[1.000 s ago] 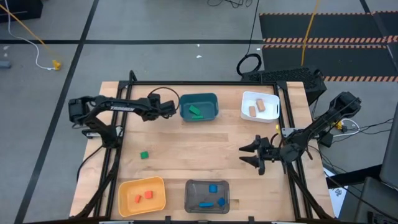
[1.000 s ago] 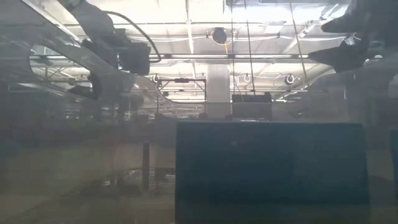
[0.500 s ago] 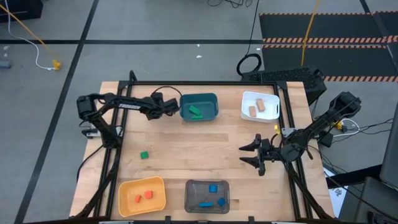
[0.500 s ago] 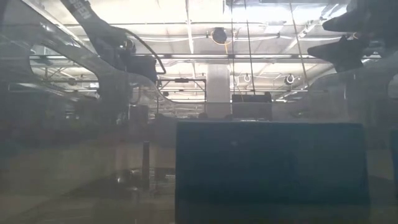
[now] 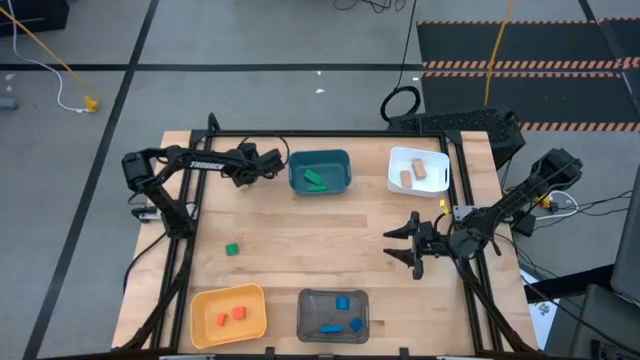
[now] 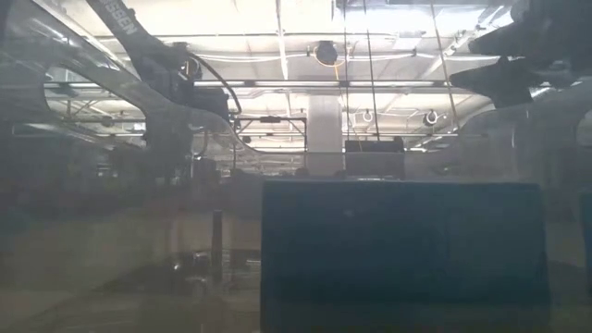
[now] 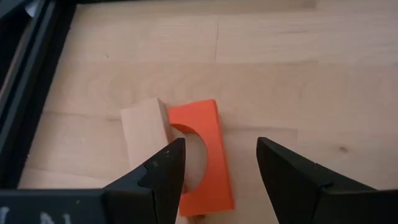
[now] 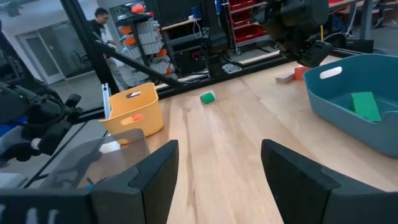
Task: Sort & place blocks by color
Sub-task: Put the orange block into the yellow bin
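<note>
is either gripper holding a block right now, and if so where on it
Nothing is held. The left gripper hangs open over the red-orange block and tan block by the teal bin. The right gripper is open over bare table.

Far edge: a teal plastic bin [image 5: 320, 171] is sitting left of a white plastic bin [image 5: 418, 171].
Near edge: a yellow plastic bin [image 5: 229, 314] is sitting left of a grey plastic bin [image 5: 334, 314].
Left side: a small green wooden block [image 5: 231, 249] is lying alone between the two rows.
Far-left corner: a tan wooden block [image 7: 144, 132] is lying against an orange arch-shaped wooden block [image 7: 202, 155], seemingly touching.
</note>
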Available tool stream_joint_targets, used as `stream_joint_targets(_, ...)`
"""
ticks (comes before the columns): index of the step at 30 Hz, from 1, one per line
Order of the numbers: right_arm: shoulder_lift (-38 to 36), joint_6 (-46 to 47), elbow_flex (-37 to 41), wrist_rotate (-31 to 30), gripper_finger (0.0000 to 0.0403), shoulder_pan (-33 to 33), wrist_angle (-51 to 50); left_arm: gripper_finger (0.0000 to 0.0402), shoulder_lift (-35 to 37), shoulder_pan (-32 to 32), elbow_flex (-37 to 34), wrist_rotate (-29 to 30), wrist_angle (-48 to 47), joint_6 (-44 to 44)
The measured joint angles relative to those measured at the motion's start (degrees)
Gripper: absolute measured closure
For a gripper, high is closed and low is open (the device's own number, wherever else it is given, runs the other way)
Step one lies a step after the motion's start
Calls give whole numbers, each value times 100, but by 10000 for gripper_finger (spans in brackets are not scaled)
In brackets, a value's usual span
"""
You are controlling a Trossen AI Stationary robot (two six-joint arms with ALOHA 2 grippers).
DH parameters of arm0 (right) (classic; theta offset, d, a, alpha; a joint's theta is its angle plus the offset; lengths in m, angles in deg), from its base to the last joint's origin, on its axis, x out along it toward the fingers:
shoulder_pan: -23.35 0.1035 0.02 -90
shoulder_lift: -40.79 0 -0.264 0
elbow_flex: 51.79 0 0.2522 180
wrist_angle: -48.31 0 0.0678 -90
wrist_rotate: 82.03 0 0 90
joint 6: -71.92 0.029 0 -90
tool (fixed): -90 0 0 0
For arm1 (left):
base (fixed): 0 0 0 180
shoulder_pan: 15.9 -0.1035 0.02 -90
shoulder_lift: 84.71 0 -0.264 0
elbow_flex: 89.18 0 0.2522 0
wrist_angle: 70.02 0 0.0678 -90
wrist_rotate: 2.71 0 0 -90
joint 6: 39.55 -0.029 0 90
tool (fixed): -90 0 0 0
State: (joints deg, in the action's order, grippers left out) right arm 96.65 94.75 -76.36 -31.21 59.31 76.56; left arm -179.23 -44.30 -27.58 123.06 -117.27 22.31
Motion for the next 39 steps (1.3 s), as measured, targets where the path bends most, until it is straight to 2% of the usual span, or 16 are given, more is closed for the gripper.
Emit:
stream_joint_targets(12, 0, -24, 0, 15, 181, -89, -26, 202, 0, 37, 0, -323, -405, -22)
stream_joint_targets(19, 0, -127, 0, 20, 181, -89, -25, 203, 0, 34, 0, -511, -323, -266)
stream_joint_targets(22, 0, -127, 0, 20, 181, -89, -26, 218, 0, -33, 0, -713, -244, -448)
stream_joint_targets(30, 2, -127, 0, 22, 181, -89, -26, 303, 14, -120, 7, -764, -217, -671)
stream_joint_targets(39, 2, -125, 0, 22, 181, -89, -26, 308, 13, -37, 9, -701, -219, -936)
